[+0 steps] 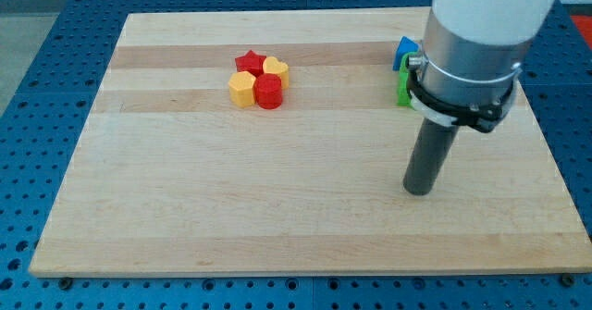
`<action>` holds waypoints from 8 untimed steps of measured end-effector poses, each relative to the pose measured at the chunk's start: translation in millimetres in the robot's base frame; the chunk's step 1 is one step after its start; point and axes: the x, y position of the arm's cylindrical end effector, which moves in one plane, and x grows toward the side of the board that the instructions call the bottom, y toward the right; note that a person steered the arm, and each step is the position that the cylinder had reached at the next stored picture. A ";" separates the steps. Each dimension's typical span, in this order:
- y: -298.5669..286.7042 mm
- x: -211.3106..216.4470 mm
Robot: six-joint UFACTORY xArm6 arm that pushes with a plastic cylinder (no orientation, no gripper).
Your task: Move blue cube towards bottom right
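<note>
A blue block [404, 50] shows at the view's upper right, its right edge hidden behind the arm's white and silver body, so its shape is unclear. A green block [403, 90] sits just below it, also partly hidden. My tip [418, 191] rests on the wooden board [277, 208], well below both blocks and slightly to their right, touching neither.
A cluster sits at the view's upper middle: a red star [248, 62], a yellow heart [276, 68], a yellow hexagonal block [241, 90] and a red cylinder [269, 93], all touching. Blue perforated table surrounds the board.
</note>
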 end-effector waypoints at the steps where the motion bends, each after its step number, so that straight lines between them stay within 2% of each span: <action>1: -15.3 -9.6; 2: -41.6 -26.9; 4: -87.7 -113.9; 7: -93.0 -244.3; 8: -60.5 -264.8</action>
